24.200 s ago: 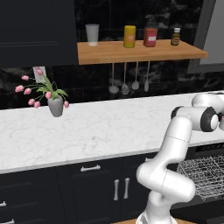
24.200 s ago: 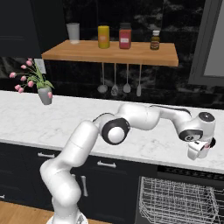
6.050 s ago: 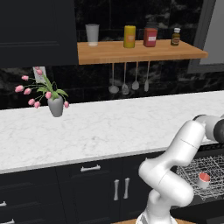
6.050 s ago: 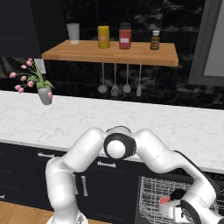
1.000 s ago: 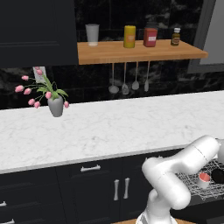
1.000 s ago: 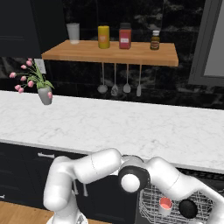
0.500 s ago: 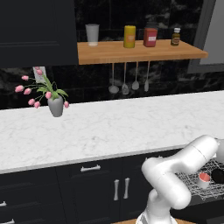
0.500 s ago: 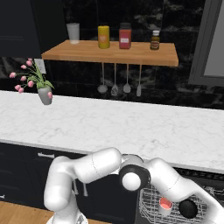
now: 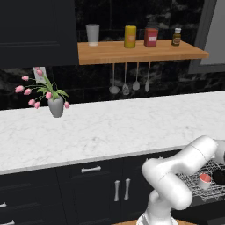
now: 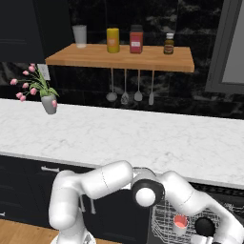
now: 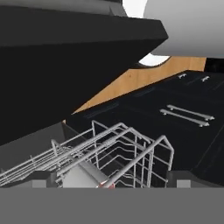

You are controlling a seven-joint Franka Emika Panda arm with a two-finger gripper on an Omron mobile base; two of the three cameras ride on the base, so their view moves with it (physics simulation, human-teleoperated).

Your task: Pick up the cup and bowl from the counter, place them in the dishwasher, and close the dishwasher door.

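- Both base cameras look forward and down, from behind the arm's left and right, sharing the long white marble surface (image 9: 110, 127) (image 10: 143, 138).
- The hand camera sits close above the grey metal wire rack (image 11: 113, 153).

Setting: a rendered domestic kitchen. Indicators: a white marble counter (image 9: 101, 132) over dark cabinets with silver handles (image 9: 91, 168), a wooden wall shelf (image 10: 124, 58) carrying jars, 4 utensils (image 10: 125, 97) hanging beneath it, a flower vase (image 9: 56, 105), and an open dishwasher (image 10: 164, 221) with a wire rack.
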